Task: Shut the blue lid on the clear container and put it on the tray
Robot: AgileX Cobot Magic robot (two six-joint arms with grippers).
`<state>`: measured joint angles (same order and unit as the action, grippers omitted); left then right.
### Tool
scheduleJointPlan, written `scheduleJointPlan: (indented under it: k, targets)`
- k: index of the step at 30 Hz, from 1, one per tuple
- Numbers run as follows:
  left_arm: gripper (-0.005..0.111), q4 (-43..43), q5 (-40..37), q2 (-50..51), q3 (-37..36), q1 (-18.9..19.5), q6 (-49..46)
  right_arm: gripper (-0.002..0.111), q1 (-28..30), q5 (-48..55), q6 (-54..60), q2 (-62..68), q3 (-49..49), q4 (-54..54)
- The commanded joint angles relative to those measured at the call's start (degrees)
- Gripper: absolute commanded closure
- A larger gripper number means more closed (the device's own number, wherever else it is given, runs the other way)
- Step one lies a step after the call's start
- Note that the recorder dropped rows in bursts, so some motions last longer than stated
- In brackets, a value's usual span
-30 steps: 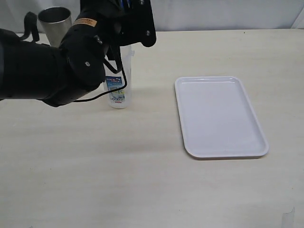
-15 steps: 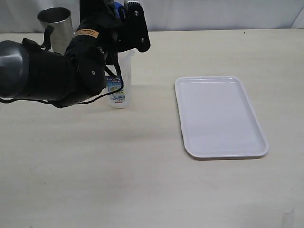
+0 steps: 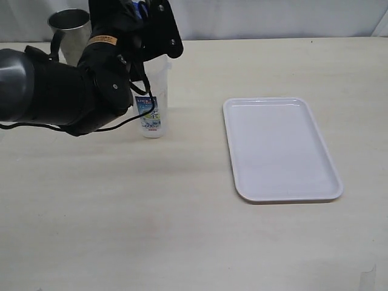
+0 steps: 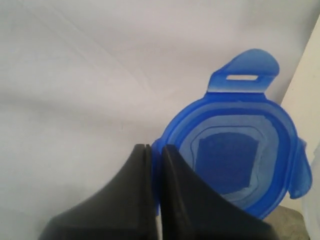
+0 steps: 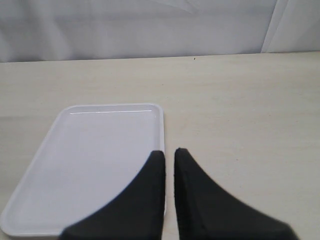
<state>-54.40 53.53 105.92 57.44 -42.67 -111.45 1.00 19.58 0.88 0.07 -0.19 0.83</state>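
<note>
The clear container (image 3: 156,91) stands upright on the table, its blue-and-green label (image 3: 150,116) facing the exterior camera, partly hidden by my left arm. In the left wrist view my left gripper (image 4: 155,150) is shut on the rim of the blue lid (image 4: 240,150), which hangs in the air. In the exterior view only a bit of the blue lid (image 3: 140,8) shows, above and just left of the container's mouth. The white tray (image 3: 279,148) lies flat to the right. My right gripper (image 5: 169,152) is shut on nothing, hovering on the near side of the tray.
A grey steel cup (image 3: 70,29) stands at the back left, behind my left arm. The table's far edge meets a white backdrop. Bare table lies between the container and the tray.
My left arm has swung left and slightly down with the lid, uncovering more of the container. The container, tray and cup have not moved.
</note>
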Motion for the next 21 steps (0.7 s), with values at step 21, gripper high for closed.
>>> scheduleJointPlan:
  k: [21]
  targets:
    - [0.107, -5.7, 0.7, 0.2, -0.1, 0.1, 5.2, 0.101, 0.2, 0.1, 0.0, -0.1, 0.2, 0.2]
